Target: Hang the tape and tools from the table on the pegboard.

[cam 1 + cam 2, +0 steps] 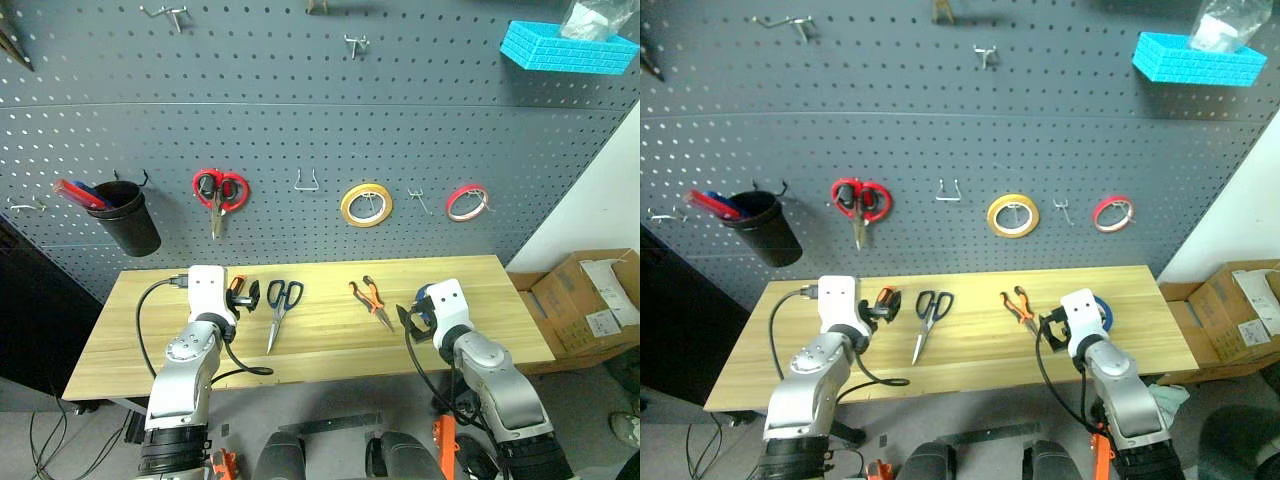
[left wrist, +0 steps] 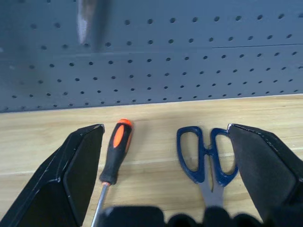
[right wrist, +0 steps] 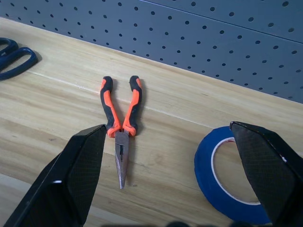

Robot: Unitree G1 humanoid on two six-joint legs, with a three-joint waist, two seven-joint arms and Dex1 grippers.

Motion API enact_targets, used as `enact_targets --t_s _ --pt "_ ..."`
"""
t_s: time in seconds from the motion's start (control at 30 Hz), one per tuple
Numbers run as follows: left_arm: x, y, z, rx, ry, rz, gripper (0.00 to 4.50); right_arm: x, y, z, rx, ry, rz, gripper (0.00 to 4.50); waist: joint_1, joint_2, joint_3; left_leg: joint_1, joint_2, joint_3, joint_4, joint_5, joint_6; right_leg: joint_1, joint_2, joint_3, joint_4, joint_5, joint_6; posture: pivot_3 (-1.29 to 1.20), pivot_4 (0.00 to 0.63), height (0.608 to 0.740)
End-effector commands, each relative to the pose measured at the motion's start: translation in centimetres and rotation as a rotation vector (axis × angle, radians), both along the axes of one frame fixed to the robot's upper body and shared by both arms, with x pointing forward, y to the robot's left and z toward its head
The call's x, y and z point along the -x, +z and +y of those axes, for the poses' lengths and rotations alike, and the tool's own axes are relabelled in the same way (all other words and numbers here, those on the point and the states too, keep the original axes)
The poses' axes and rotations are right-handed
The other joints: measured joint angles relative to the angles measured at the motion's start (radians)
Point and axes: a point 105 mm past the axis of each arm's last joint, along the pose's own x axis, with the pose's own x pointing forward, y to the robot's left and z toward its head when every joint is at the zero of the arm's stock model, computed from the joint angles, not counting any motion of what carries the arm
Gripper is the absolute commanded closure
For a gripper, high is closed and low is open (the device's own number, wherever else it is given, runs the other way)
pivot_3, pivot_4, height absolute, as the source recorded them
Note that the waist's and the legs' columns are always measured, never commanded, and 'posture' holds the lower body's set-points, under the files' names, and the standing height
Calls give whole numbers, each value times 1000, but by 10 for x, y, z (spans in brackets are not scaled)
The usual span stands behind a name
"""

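left gripper point(image 2: 163, 156) jaws wide apart, empty, hovering over the table point(image 1: 320, 345) with screwdriver point(image 2: 113, 153) and blue-handled scissors point(image 2: 207, 158) lying between its fingers. right gripper point(image 3: 168, 161) likewise spread, holding nothing, above pliers point(image 3: 121, 123) and blue tape point(image 3: 227, 182), both flat on the wood, tape just beside the pliers. on pegboard point(image 1: 300, 120): red-handled scissors point(image 1: 219, 192), yellow roll point(image 1: 366, 204), thin red roll point(image 1: 467, 202), black cup point(image 1: 125, 215).

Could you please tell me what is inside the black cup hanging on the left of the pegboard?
The black cup on the pegboard holds red and blue handled items poking out over its rim. Their lower ends are hidden by the cup wall, so I cannot tell what they are.
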Motion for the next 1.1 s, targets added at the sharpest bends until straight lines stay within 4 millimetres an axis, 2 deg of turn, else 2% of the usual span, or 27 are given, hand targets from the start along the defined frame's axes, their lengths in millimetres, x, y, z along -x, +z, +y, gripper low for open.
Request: enact_targets --t_s 0.03,0.17,0.23,0.33,0.5,0.6,0.73,0.97,1.1 --pt "-20 36 -39 2 -170 -113 13 -8 5 -8 34 40 -12 0 4 1 1 0 0 0 1 0 0 1 0 0 0 0 0 146 107 740" --pt "-30 48 -87 32 -359 -124 13 -16 0 -15 49 90 30 0 9 3 5 3 -1 0 5 0 0 7 0 1 -1 -2 -4 131 133 740" --pt "-30 45 -122 131 -478 -82 13 -22 -4 -19 61 137 67 0 9 5 11 6 -1 0 6 -1 1 9 0 2 -2 -3 -5 123 145 740" --pt "-22 32 -161 245 -612 10 13 -30 -11 -29 69 165 133 0 3 9 26 5 -1 0 9 -2 3 10 0 2 -2 -3 -5 101 176 740" --pt "-2 15 -200 378 -752 154 13 -44 -16 -42 109 183 173 0 -16 10 57 5 -1 -1 10 -4 6 11 2 3 -1 -3 -4 90 215 740" --pt "7 10 -214 426 -797 219 13 -50 -20 -44 101 190 196 0 -23 12 75 5 0 -1 10 -7 12 10 4 6 -1 0 1 91 232 740" --pt "14 1 -223 457 -809 286 13 -59 -24 -44 109 204 203 0 -24 13 96 5 0 0 10 -8 14 10 5 8 -1 -2 2 100 259 740" --pt "27 -12 -225 467 -809 355 13 -68 -32 -39 104 224 240 0 -23 14 134 5 -1 2 10 -8 14 9 5 12 -1 -2 3 114 291 740" --pt "30 -14 -223 489 -794 377 13 -70 -37 -40 59 202 290 0 -21 13 142 -3 -1 2 11 -8 14 1 5 14 -1 -1 4 128 303 740"
